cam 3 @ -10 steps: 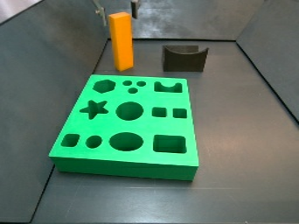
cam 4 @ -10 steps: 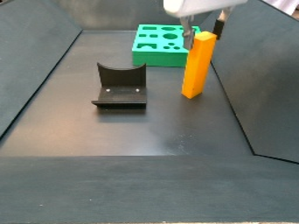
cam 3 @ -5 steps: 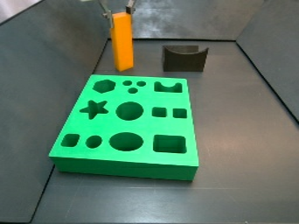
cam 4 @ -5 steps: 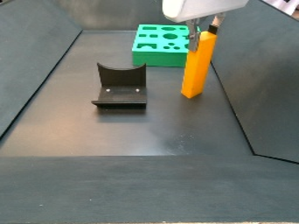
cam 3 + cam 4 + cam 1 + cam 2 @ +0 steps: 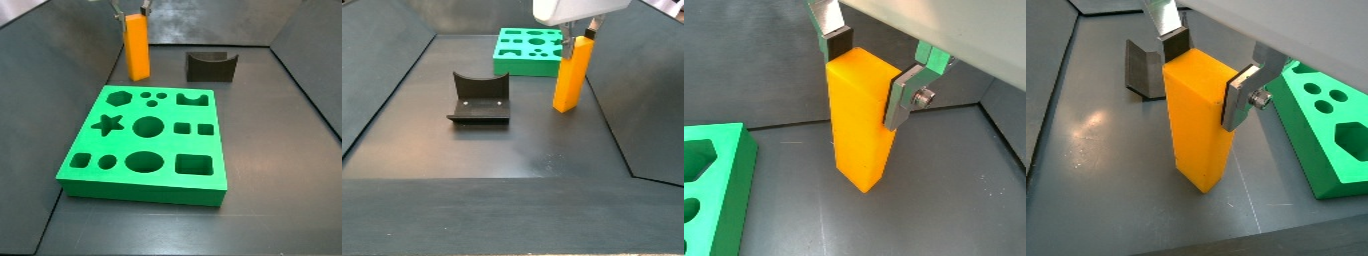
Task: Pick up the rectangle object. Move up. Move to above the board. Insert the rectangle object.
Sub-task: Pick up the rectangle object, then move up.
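Scanning a side view from left to right, I found the board (image 5: 147, 139) first, a bright green slab lying flat on the dark floor with its star, hexagon, circle and square cut-outs facing up. Behind its far left corner stood the rectangle object (image 5: 136, 46), upright and orange-yellow, near the board but apart from it. Over its top I saw the gripper (image 5: 138, 10), mostly cut off by the frame edge. Further right, near the back wall, sat the short dark block with a curved notch (image 5: 211, 66), well apart from the orange piece.

From the opposite side camera, the dark notched block (image 5: 478, 98) came first, in the middle of the floor, then the board (image 5: 527, 51) farther back, then the rectangle object (image 5: 571, 73) standing upright on the floor, with the gripper (image 5: 584, 33) at its top.

Both wrist views settled the grip for me: the gripper (image 5: 873, 62) had one flat silver plate on each side of the block's upper end (image 5: 1200, 112), dark pads against its faces, so I read it as clamped on the rectangle object. One of the fingers (image 5: 1240, 93) lay flush on the block's side. The block's lower end looked very near the floor; whether it touched, I could not tell.
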